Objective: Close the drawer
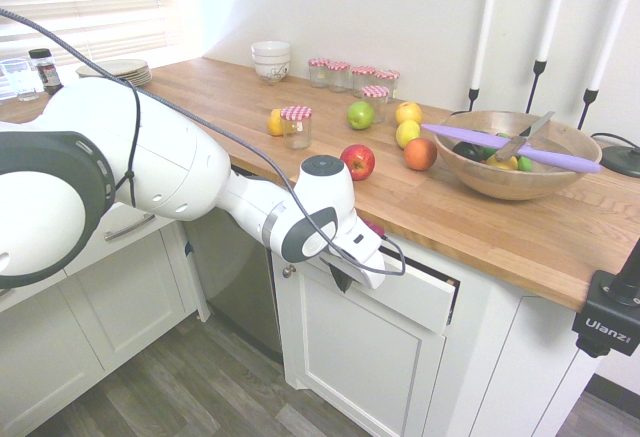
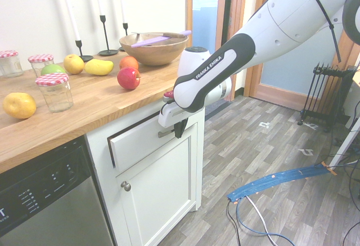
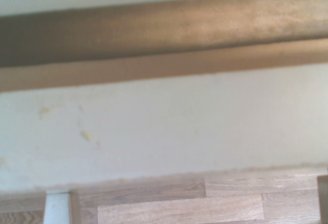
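The drawer [image 2: 143,139], flat white front under the wooden countertop [image 2: 84,111], stands slightly ajar, a dark gap along its top; the gripper [image 2: 180,126], clenched on nothing, points steeply down against the front; the wrist view shows floor planks [image 3: 195,206] below the white front.

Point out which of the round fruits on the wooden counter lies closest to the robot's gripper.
The red apple, alone near the counter's front edge just above the shut gripper. The green apple, yellow fruits and orange fruit lie farther back.
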`<state>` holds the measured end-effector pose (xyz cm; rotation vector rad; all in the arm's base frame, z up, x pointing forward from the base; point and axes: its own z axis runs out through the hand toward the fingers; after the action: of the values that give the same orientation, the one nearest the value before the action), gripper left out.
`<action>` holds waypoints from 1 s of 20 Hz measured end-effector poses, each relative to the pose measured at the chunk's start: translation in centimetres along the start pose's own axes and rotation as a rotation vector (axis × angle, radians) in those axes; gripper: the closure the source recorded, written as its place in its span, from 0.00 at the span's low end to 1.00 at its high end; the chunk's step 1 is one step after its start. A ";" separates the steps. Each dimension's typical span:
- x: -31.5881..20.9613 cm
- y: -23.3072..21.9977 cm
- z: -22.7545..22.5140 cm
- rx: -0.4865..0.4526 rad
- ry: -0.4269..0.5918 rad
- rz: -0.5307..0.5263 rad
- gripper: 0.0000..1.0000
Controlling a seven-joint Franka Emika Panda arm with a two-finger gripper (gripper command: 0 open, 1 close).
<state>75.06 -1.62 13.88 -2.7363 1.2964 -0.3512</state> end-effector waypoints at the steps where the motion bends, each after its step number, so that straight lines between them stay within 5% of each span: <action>1: 0.2 -0.2 -0.2 0.007 0.007 -0.001 1.00; 11: 0.8 -1.0 -2.0 0.023 0.030 -0.013 1.00; 15: 1.4 -2.1 -6.7 0.071 0.063 -0.011 1.00; 20: -1.0 1.2 -8.6 0.023 0.003 -0.001 1.00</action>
<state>71.39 -1.50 21.78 -2.7193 1.2833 -0.3677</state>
